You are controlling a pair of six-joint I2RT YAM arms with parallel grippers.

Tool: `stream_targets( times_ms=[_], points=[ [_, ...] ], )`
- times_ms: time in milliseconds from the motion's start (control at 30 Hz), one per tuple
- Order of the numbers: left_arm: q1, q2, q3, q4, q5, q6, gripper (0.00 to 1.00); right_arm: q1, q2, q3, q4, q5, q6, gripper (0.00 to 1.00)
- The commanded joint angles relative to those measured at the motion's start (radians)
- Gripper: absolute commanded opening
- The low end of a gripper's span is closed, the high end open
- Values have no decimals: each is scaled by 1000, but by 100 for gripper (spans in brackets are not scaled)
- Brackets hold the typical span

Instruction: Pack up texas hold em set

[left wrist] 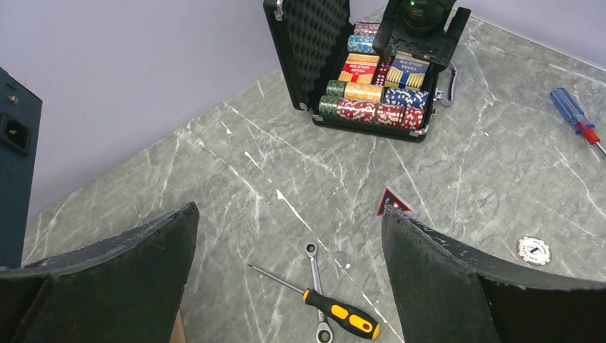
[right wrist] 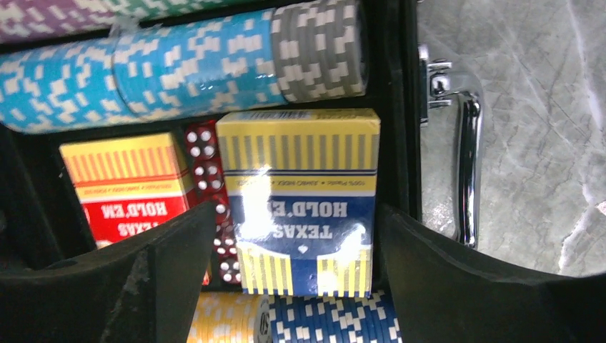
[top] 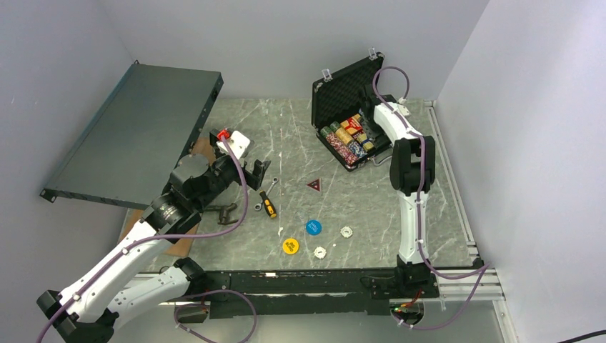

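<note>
The black briefcase [top: 341,87] stands open at the back right, its lid upright. Rows of multicoloured poker chips [top: 343,146] fill its tray. My right gripper [top: 370,134] reaches down into the case. In the right wrist view it [right wrist: 296,218] is open astride the blue card deck [right wrist: 304,204], with a gap on each side. A red deck [right wrist: 128,186] and red dice [right wrist: 209,179] lie beside it. On the table lie a yellow button [top: 289,245], a blue button [top: 313,226] and two white buttons [top: 346,231]. My left gripper [top: 260,174] is open and empty above the table.
A yellow-handled screwdriver [top: 268,206] and a wrench [top: 261,191] lie crossed under my left gripper [left wrist: 289,275]. A red triangle marker [top: 314,185] lies mid-table. A large dark-grey panel [top: 136,132] leans at the back left. A blue-handled screwdriver [left wrist: 574,116] lies right of the case.
</note>
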Motion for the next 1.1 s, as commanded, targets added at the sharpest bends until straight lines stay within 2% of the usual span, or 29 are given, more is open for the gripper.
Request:
stream_targets(
  times_ms=[0,100,200,267,400,500,600,767,933,1067],
  points=[
    [-5,-3,19,28,13,12,99,1,-90,-42,-18,5,-30,90],
    [-6,-2,20,28,15,10,99,2,-149,-103,29,7,-84,98],
    [-6,-1,21,26,19,8,99,2,-210,-164,75,22,-145,99],
    [-5,0,21,26,22,7,99,1,-252,-216,156,24,-229,98],
    [-6,3,22,25,30,4,99,-1,-322,-332,356,41,-417,89],
    [-7,6,23,25,26,4,99,-2,-333,-363,492,32,-582,87],
    [-7,8,24,24,31,2,99,-18,-293,-348,576,-50,-709,87],
    [-7,15,20,26,26,6,99,-62,-209,-269,605,-145,-780,79],
    [-7,28,23,26,33,2,99,-68,-164,-258,675,-179,-854,76],
    [-7,35,25,23,36,4,99,-69,-146,-271,683,-237,-832,72]
  ],
)
